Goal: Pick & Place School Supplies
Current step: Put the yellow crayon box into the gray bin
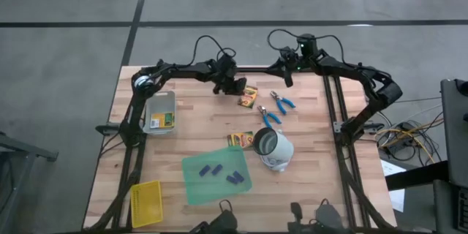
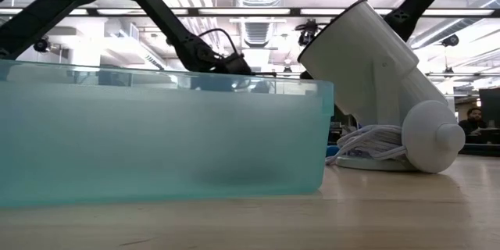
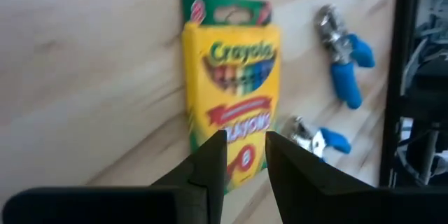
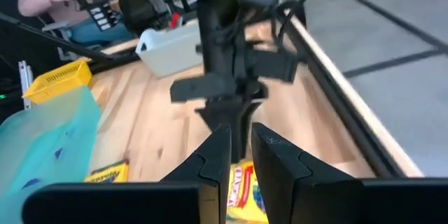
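Note:
A yellow-and-green crayon box (image 1: 248,96) lies flat on the wooden table near its far edge. My left gripper (image 1: 235,86) hovers just left of it, slanting down, its fingers (image 3: 210,171) a little apart with nothing between them; the box (image 3: 231,84) shows past them. My right gripper (image 1: 287,77) hangs at the far edge, pointing toward the left one, open by a narrow gap (image 4: 241,150) and empty. Two blue-handled tools (image 1: 281,102) (image 1: 269,117) lie right of the box. A second crayon box (image 1: 240,140) lies nearer. Several purple-blue pieces (image 1: 219,172) rest in the green bin (image 1: 194,186).
A clear bin (image 1: 161,111) holding a crayon box stands at the left. A white cup-like device (image 1: 275,150) lies tipped near the middle. The yellow mesh basket (image 1: 146,203) sits at the near left corner. A person (image 4: 42,0) sits beyond the table.

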